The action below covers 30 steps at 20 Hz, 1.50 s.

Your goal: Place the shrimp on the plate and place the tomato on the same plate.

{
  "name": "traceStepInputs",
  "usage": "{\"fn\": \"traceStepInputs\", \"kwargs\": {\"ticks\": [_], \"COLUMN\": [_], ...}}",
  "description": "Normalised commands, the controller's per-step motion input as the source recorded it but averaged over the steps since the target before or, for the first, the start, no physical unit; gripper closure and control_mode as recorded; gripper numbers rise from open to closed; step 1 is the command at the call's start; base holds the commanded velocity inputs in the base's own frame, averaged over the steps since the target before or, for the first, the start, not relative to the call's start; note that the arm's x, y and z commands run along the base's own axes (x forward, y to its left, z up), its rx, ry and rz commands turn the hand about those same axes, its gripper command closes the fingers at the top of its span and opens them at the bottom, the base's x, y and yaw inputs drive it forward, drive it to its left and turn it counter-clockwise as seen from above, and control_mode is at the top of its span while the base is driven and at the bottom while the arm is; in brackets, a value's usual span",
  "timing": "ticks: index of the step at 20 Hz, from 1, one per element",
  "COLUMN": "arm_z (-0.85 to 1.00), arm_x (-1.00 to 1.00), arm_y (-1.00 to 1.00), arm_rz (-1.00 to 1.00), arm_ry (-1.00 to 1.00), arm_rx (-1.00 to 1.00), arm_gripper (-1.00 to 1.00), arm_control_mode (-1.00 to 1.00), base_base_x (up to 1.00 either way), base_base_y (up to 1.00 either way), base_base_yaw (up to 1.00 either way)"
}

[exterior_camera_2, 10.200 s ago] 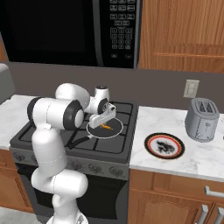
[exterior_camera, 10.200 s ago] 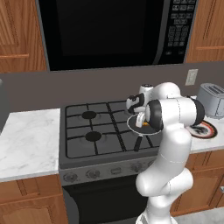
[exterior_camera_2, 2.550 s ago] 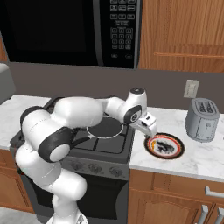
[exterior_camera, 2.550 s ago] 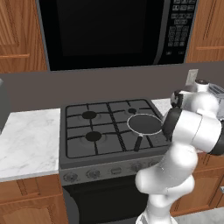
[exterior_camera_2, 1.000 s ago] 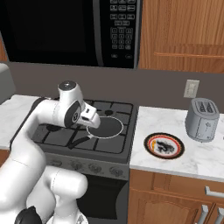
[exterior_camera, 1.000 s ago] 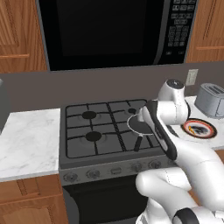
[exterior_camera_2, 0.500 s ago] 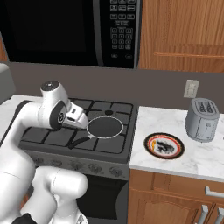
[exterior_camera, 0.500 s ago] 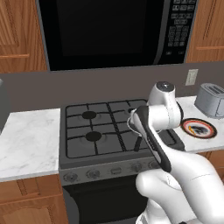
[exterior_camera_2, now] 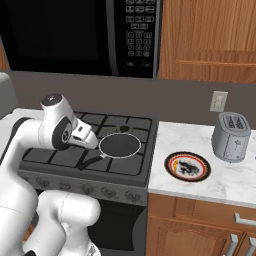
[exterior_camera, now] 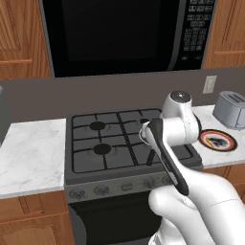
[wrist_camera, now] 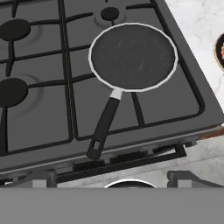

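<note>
The round flat plate (exterior_camera_2: 187, 167) with a dark red-orange rim, a white middle and a dark pattern lies on the white marble counter (exterior_camera_2: 225, 177), just right of the black stove (exterior_camera_2: 60, 155). The shrimp and the tomato cannot be made out on it; it is too small to tell. A silver toaster (exterior_camera_2: 230, 136) stands near the plate, farther back and to the right.

The gripper (exterior_camera_2: 85, 135) hangs above the stove, left of the pan and well apart from the plate. Its jaws stand wide apart, and nothing is between them. It touches nothing.

The round dark frying pan (wrist_camera: 133, 56) with a white rim sits on the near right burner. Its black handle (wrist_camera: 103, 127) points toward the near edge of the stove.

The hand view looks down on the pan and shows a small bit of the plate at its right edge. The left base view shows the plate (exterior_camera: 217, 140) past the white arm (exterior_camera: 174, 139), while the arm covers most of the pan. The right base view shows the whole pan and plate.
</note>
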Motion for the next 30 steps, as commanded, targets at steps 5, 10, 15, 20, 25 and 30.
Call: {"fn": "traceStepInputs", "kwargs": {"ticks": [5,10,15,20,25,30], "arm_z": [0.0,0.0,0.0,0.0,0.0,0.0], "arm_x": [-0.02,0.0,0.0,0.0,0.0,0.0], "arm_y": [0.01,0.0,0.0,0.0,0.0,0.0], "arm_rz": [0.0,0.0,0.0,0.0,0.0,0.0], "arm_ry": [0.0,0.0,0.0,0.0,0.0,0.0], "arm_rx": [0.0,0.0,0.0,0.0,0.0,0.0], "arm_gripper": [-1.0,-1.0,-1.0,-1.0,-1.0,-1.0], "arm_control_mode": [1.0,1.0,1.0,1.0,1.0,1.0], "base_base_x": [-0.07,-0.56,-0.75,-0.21,0.0,0.0], "base_base_y": [0.0,-0.17,-0.56,-0.72,-0.86,-0.72], "base_base_yaw": [0.01,0.03,0.0,-0.05,-0.05,0.0]}}
